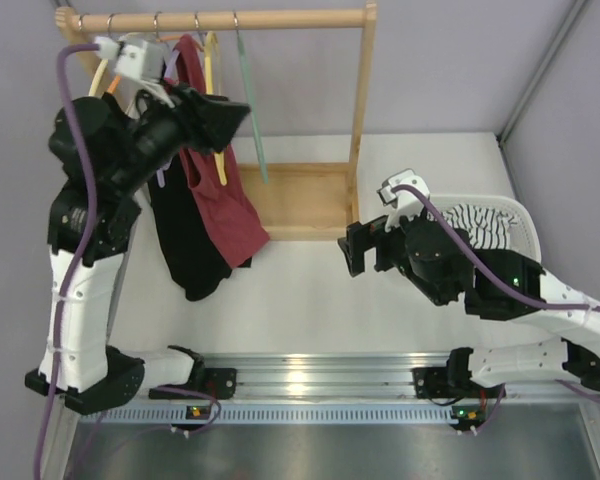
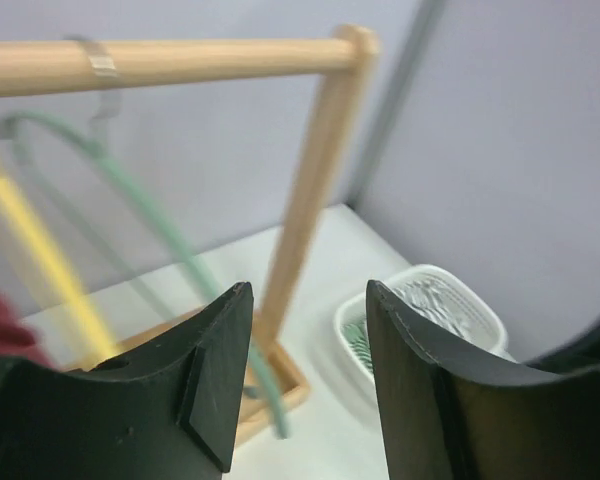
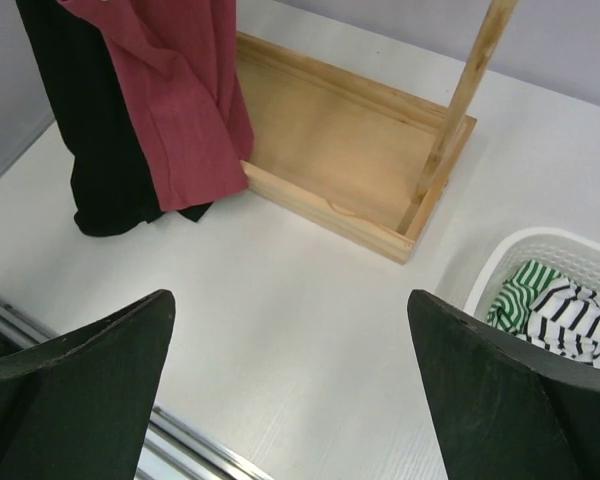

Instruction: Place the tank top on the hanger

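Observation:
The maroon tank top [image 1: 220, 205] hangs from the wooden rail [image 1: 280, 18] in front of a longer black garment [image 1: 185, 250]. It also shows in the right wrist view [image 3: 180, 110] and as a red blur in the left wrist view [image 2: 0, 335]. A sliver of the lavender hanger [image 1: 163, 177] shows by the tank top; my left arm hides the rest. My left gripper [image 1: 238, 112] [image 2: 310, 300] is open and empty, raised just right of the tank top's upper part. My right gripper [image 1: 352, 250] [image 3: 290, 300] is open and empty, high over the table right of the rack base.
A yellow hanger [image 1: 213, 70] [image 2: 40, 250] and a pale green hanger [image 1: 252, 110] [image 2: 150, 225] hang on the rail. The rack's wooden base tray [image 1: 300, 200] [image 3: 350, 150] and right post [image 1: 360, 100] stand between the arms. A white basket [image 1: 520, 225] [image 3: 520, 255] holds striped cloth.

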You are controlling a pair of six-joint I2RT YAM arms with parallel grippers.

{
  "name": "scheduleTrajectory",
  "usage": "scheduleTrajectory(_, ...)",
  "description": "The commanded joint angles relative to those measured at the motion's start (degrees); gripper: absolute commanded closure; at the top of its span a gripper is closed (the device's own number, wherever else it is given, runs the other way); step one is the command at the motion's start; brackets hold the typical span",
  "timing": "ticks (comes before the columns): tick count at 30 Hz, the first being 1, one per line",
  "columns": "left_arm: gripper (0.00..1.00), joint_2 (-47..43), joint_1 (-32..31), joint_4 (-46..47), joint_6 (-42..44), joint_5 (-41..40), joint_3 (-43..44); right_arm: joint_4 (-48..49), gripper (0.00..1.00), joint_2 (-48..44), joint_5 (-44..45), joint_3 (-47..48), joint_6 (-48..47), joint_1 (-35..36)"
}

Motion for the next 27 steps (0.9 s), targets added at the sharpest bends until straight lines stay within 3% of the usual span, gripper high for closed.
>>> scheduleTrajectory(1, 0.46, 5.0, -14.3, 3.9, 1.1, -4.5, 0.6, -1.0, 0.0, -3.1, 4.1, -0.7, 3.8, 0.1)
scheduleTrajectory(2, 0.47, 5.6, -17.0, 3.8, 2.3, -9.1, 0.3, -1.8, 0.0, -3.6, 5.6, -1.2, 4.7, 0.1)
scheduleTrajectory(5, 0.47, 4.4, -22.7, 10.0, 0.5, -11.7, -6.9, -4.8, 0.0, -6.1, 8.4, -2.8, 8.9, 0.2)
scheduleTrajectory(9, 0.48, 0.0, -28.9, 17.3, -2.7, -14.3, -22.8, -7.7, 0.0, -10.2, 10.1, -7.2, 14.6, 0.1)
scheduleTrajectory(12, 0.49, -4.8, -34.0, 23.5, -6.4, -16.5, -41.7, -9.7, 0.0, -12.7, 10.9, -11.5, 19.0, 0.1)
scheduleTrajectory(15, 0.51, -8.8, -39.5, 26.6, -10.7, -19.6, -54.3, -9.2, 0.0, -13.8, 10.1, -16.9, 22.5, -0.1)
scheduleTrajectory(20, 0.53, -11.6, -49.9, 27.8, -16.9, -29.1, -64.7, -4.1, 0.0, -16.9, 9.1, -26.3, 25.7, -0.1)
scheduleTrajectory(27, 0.52, -15.3, -52.1, 27.6, -19.2, -33.2, -69.5, -0.5, 0.0, -11.1, 7.8, -27.0, 25.5, -0.6)
